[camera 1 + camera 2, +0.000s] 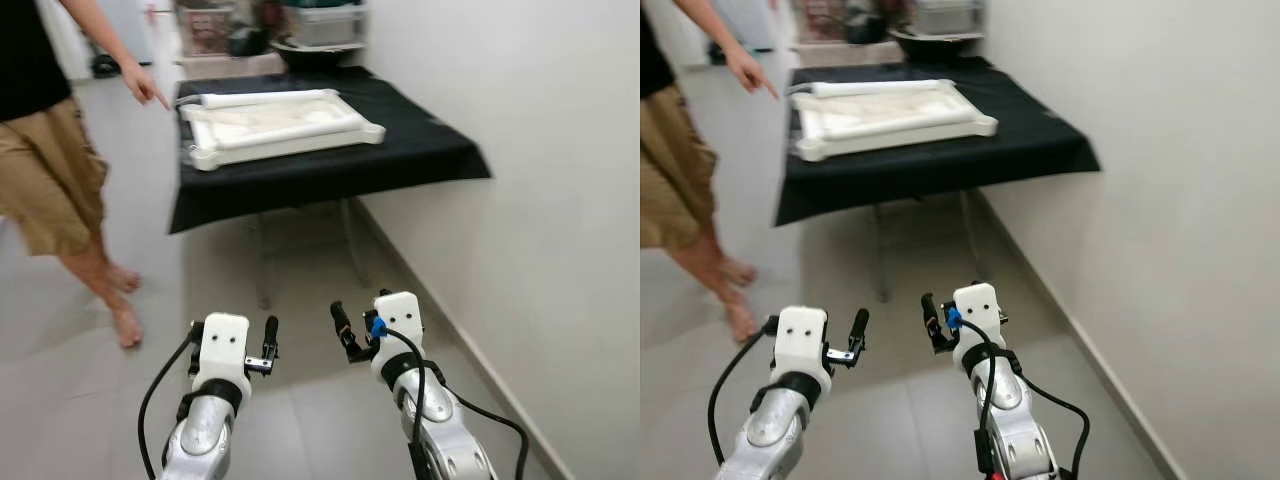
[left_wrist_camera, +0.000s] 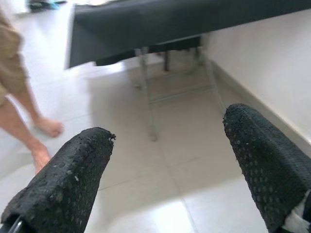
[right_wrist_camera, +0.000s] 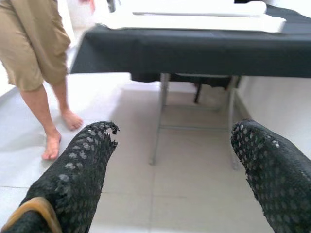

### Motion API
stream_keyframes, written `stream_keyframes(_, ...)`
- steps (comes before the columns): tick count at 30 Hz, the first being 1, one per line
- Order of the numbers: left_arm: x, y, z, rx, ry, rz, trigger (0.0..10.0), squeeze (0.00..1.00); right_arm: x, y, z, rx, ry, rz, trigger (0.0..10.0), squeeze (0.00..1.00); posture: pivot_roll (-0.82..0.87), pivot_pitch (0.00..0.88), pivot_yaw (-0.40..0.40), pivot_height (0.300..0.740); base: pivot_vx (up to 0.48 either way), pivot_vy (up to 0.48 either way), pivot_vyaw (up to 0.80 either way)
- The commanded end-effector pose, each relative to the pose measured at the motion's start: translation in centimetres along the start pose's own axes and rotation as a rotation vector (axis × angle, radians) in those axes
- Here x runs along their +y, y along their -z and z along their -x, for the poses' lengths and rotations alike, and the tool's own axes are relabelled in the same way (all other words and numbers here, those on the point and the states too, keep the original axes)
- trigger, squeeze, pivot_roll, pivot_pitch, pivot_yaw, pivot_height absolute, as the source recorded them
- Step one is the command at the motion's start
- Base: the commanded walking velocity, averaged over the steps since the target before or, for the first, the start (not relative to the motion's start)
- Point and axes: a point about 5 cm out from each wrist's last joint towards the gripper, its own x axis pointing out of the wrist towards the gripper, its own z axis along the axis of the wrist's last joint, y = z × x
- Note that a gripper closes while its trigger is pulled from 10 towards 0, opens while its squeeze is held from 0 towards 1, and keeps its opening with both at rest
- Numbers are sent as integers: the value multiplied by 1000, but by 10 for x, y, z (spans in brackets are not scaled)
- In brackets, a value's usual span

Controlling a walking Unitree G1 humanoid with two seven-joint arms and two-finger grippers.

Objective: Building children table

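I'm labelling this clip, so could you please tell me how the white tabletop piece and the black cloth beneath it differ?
The white tabletop piece is rigid, with a raised rim and rounded corners; the black cloth is soft and hangs over the edges. The piece covers only part of the surface, while the cloth spans all of it. Both lie flat on the same folding table against the wall.

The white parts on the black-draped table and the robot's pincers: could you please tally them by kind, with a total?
Flat white tabletop panel with rounded corners: 1
White cylindrical table leg lying along the panel's far edge: 1
Open pincers, left pincer and right pincer, held above the floor: 2
Total: 4
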Motion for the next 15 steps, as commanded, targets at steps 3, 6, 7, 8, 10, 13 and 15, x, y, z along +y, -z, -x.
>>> stream_keyframes(3,-3,-3,0,-9,16,1,10000,0,-1,0,-1,0,5,0,10000,0,38,0,-1,740,0,0,0)
stream_keyframes(6,-4,-3,0,-11,20,-1,10000,0,-2,0,-1,1,6,-13,10000,0,36,0,0,740,0,0,0)
stream_keyframes(7,-4,-3,0,-11,20,-1,10000,0,-2,0,-1,1,6,-13,10000,0,36,0,0,740,0,0,0)
stream_keyframes(8,-4,-2,0,-10,26,-4,10000,0,-2,1,-1,1,3,-12,10000,0,37,0,2,740,0,0,0)
stream_keyframes(10,-5,-2,-1,-11,35,-9,10000,0,-2,1,-1,1,3,-14,10000,0,35,0,0,740,0,0,0)
stream_keyframes(13,-5,-2,-1,-13,38,-11,10000,0,-2,1,-1,1,3,-16,10000,0,36,0,2,740,0,0,0)
stream_keyframes(15,-6,-3,-1,-15,43,-14,10000,0,-2,2,-2,3,5,-22,10000,0,38,0,5,740,0,0,0)
